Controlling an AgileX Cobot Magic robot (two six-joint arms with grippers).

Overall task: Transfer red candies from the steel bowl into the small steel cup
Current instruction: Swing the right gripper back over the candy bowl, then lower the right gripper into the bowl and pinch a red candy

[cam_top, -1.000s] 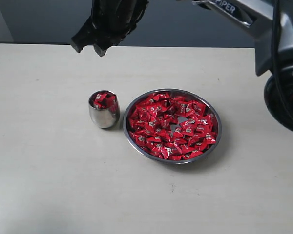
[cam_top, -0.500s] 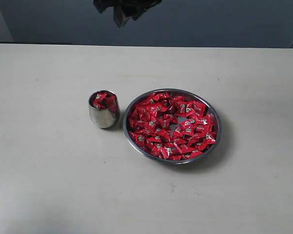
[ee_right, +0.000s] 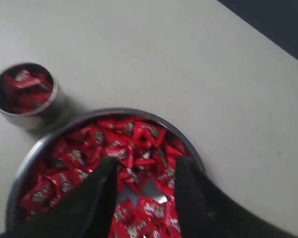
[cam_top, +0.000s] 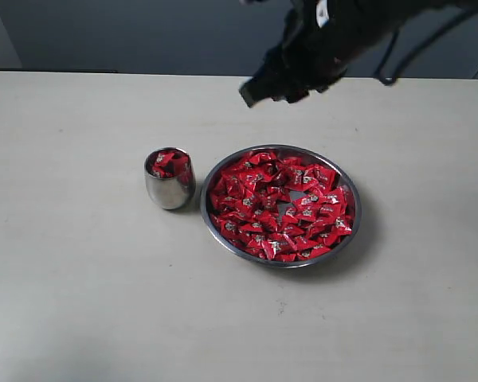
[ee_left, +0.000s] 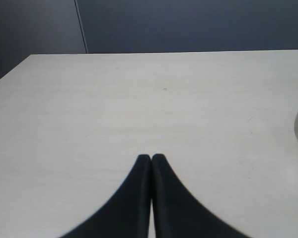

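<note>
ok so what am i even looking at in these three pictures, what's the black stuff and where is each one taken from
This is a robot with two arms working at a table. One picture shows the whole scene from a camera off the arms. The other two come from small cameras on each wrist, so the black shapes at the bottom of those are that arm's own claw.

On the table stands a wide steel bowl full of red candies. Beside it is a small steel cup with some of the same candies in it.

The right claw hangs in the air near the bowl and points at it. It is open, with nothing between its fingers. The left claw is shut and empty, over bare table.
</note>
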